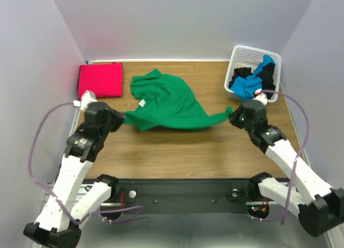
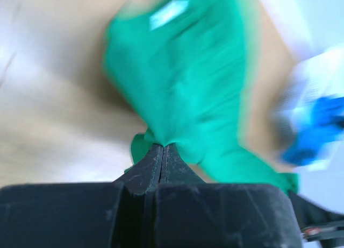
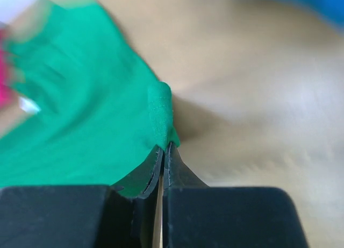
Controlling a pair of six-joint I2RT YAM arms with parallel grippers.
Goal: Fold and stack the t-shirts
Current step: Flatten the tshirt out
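A bright green t-shirt [image 1: 166, 104] lies crumpled across the middle of the wooden table [image 1: 177, 151], stretched between both arms. My left gripper [image 1: 122, 118] is shut on its left corner; in the left wrist view the green t-shirt [image 2: 188, 81] bunches into the closed fingertips of the left gripper [image 2: 163, 146]. My right gripper [image 1: 231, 117] is shut on the shirt's right corner, and in the right wrist view the green t-shirt [image 3: 80, 119] is pinched at the right gripper [image 3: 165, 146]. A folded magenta-red t-shirt [image 1: 100, 79] rests at the back left. Blue [image 1: 252, 84] and black [image 1: 240, 75] t-shirts fill the basket.
A white lattice basket [image 1: 245, 56] stands at the back right corner of the table. White walls close in the table at the back and both sides. A black rail [image 1: 183, 191] with the arm bases runs along the near edge.
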